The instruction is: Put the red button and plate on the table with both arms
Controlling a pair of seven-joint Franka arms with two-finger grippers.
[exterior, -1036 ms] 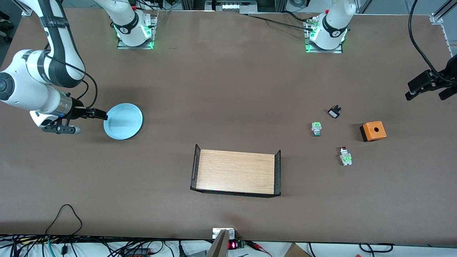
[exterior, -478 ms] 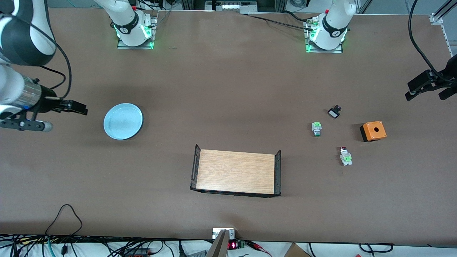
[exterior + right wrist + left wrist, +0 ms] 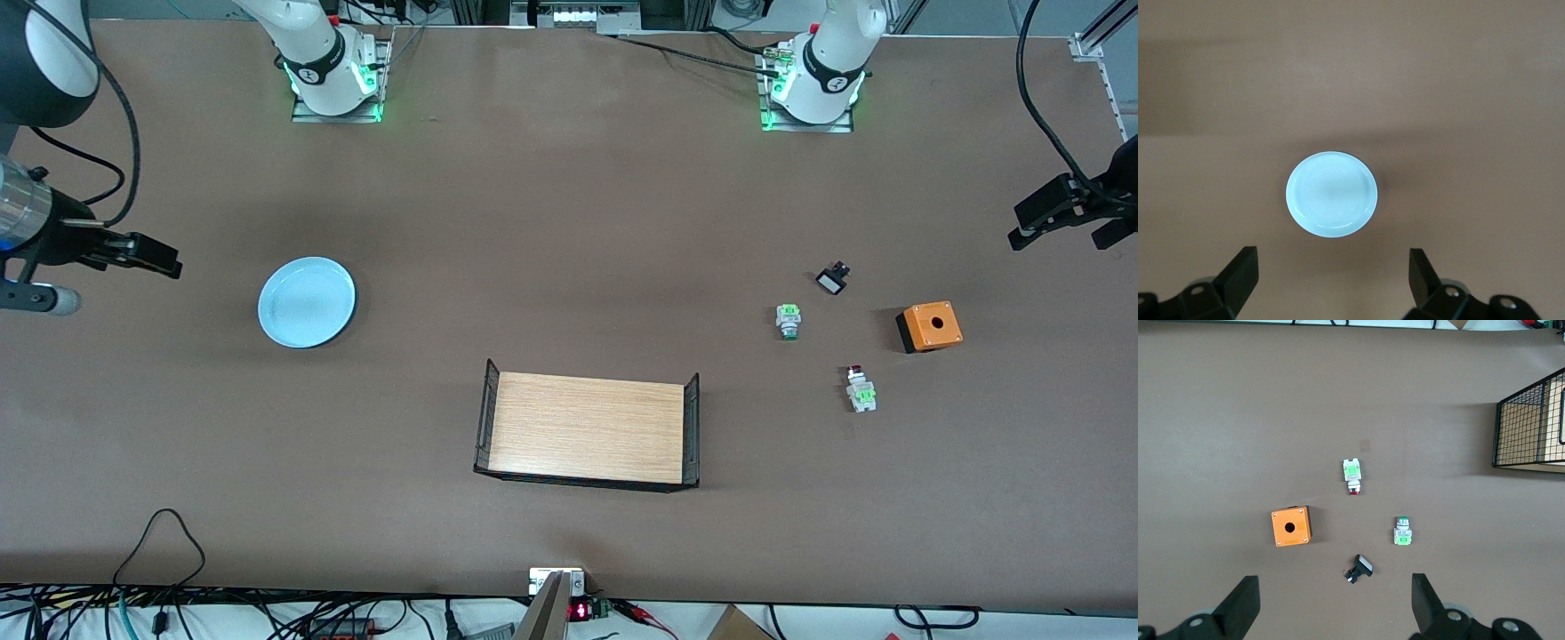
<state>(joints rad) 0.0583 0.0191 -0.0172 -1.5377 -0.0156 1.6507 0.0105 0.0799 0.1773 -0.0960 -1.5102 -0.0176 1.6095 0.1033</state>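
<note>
The pale blue plate (image 3: 307,302) (image 3: 1331,193) lies flat on the brown table (image 3: 569,222), toward the right arm's end. My right gripper (image 3: 164,260) (image 3: 1330,283) hangs open and empty over bare table beside the plate, apart from its rim. The red button (image 3: 860,388) (image 3: 1352,473) lies on its side on the table toward the left arm's end. My left gripper (image 3: 1062,227) (image 3: 1331,613) is open and empty, up over the table's edge at that end, well clear of the button.
A wooden tray with black wire ends (image 3: 587,428) (image 3: 1531,427) sits mid-table near the front camera. Around the red button lie an orange box (image 3: 929,325) (image 3: 1291,526), a green-white switch (image 3: 788,320) (image 3: 1402,531) and a small black-and-white part (image 3: 832,279) (image 3: 1358,568).
My right gripper has drawn back from the plate's rim toward the right arm's end of the table. The plate stays where it was. The left arm has not moved.
</note>
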